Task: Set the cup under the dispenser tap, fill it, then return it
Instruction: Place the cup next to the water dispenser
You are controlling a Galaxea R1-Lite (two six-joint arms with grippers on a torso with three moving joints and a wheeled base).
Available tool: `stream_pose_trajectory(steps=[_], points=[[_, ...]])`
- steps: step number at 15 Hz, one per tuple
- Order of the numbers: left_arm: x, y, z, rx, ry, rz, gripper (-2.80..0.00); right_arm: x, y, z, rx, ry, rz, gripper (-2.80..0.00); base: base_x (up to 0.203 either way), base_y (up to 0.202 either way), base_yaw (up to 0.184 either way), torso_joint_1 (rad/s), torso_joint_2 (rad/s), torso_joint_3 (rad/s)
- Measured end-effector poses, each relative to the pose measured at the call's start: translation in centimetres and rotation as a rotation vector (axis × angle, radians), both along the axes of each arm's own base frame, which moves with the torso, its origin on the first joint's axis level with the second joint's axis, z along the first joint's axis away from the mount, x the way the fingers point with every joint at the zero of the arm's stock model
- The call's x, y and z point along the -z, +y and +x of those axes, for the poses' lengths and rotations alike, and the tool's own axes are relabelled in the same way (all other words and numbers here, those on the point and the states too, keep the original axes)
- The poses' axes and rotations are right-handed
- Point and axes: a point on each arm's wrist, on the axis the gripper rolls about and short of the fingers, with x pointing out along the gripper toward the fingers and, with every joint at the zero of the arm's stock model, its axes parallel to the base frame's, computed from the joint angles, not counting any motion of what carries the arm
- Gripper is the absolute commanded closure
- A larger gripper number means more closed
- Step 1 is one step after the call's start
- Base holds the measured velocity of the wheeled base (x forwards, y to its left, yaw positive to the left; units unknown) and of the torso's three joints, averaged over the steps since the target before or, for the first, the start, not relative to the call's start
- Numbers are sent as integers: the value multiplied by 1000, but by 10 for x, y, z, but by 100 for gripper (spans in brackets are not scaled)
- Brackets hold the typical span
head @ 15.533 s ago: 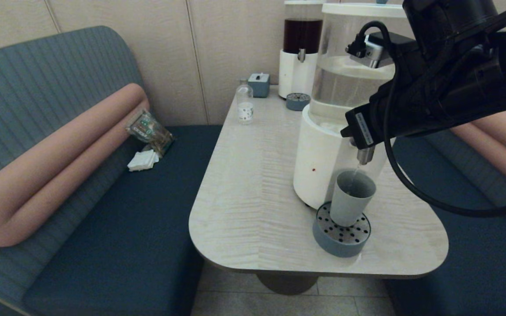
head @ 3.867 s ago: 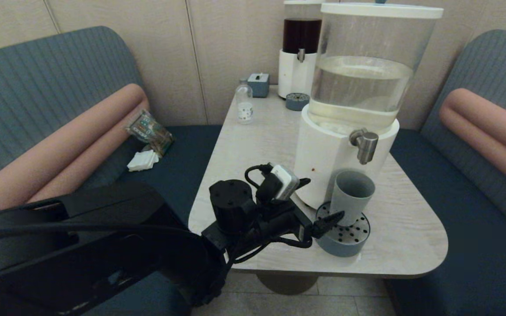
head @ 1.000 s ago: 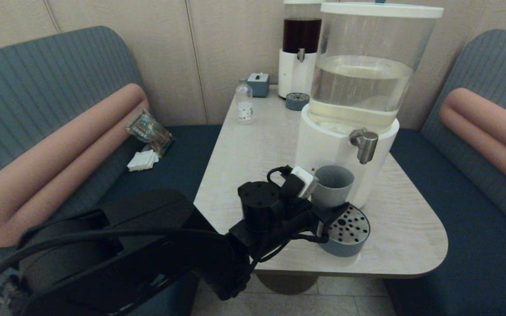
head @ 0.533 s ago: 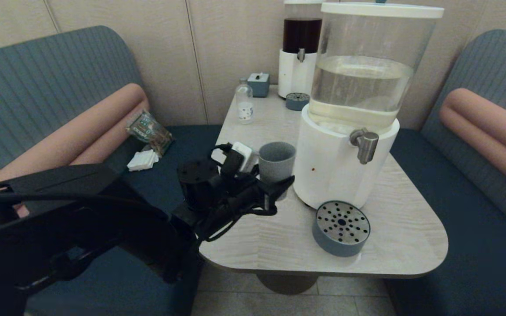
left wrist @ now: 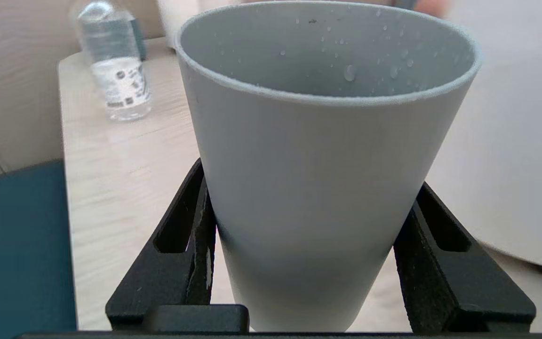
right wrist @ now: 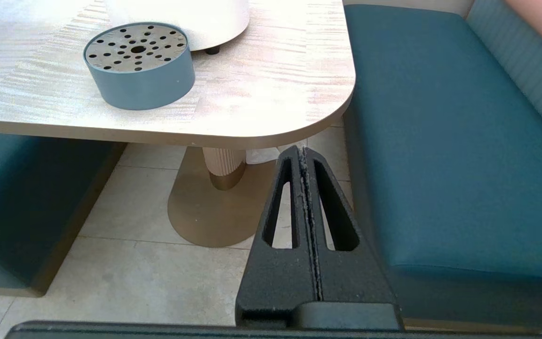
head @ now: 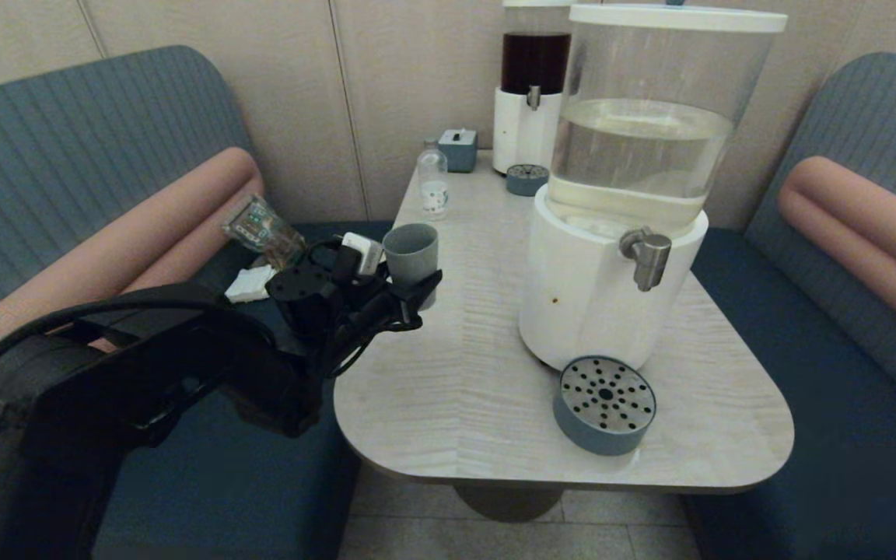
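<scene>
Reaching over the table's left edge, left gripper (head: 417, 292) clasps the cup (head: 412, 258) upright.

Head view: dim, even, soft shadows; wall panels bow at the edges.
Left wrist view: brighter; cup (left wrist: 318, 165) sharp, bottle (left wrist: 113, 70) behind slightly soft.
Right wrist view: table (right wrist: 271, 84) glares near white under overhead light.

Left arm (head: 145, 381): bulky matte-black links, black cable looping along it, round black motor cap behind the wrist, small white camera module on top. Left gripper (left wrist: 318, 235): two black wedge-shaped fingers (left wrist: 184, 254) with oblong cut-outs and rough-textured inner faces. Right gripper (right wrist: 305, 155): same black wedge fingers, one slot each, pale fuzz along their meeting seam.
</scene>
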Motion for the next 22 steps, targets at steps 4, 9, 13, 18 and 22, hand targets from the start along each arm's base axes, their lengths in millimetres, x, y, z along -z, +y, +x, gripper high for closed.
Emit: stream_pose_trajectory(steps=[4, 9, 13, 18, 22], points=[[31, 5, 28, -27, 4, -14, 0, 0, 0, 0, 0, 0, 0, 0, 0, 0, 0, 0, 0, 0], [57, 7, 38, -40, 41, -18, 0, 0, 0, 0, 0, 0, 0, 0, 0, 0, 0, 0, 0, 0], [66, 8, 40, -43, 59, -19, 0, 0, 0, 0, -1, 0, 0, 0, 0, 0, 0, 0, 0, 0], [67, 7, 40, -41, 53, -23, -280, 0, 0, 0, 0, 0, 0, 0, 0, 0, 0, 0, 0, 0], [58, 8, 38, -43, 26, -35, -280, 0, 0, 0, 0, 0, 0, 0, 0, 0, 0, 0, 0, 0]])
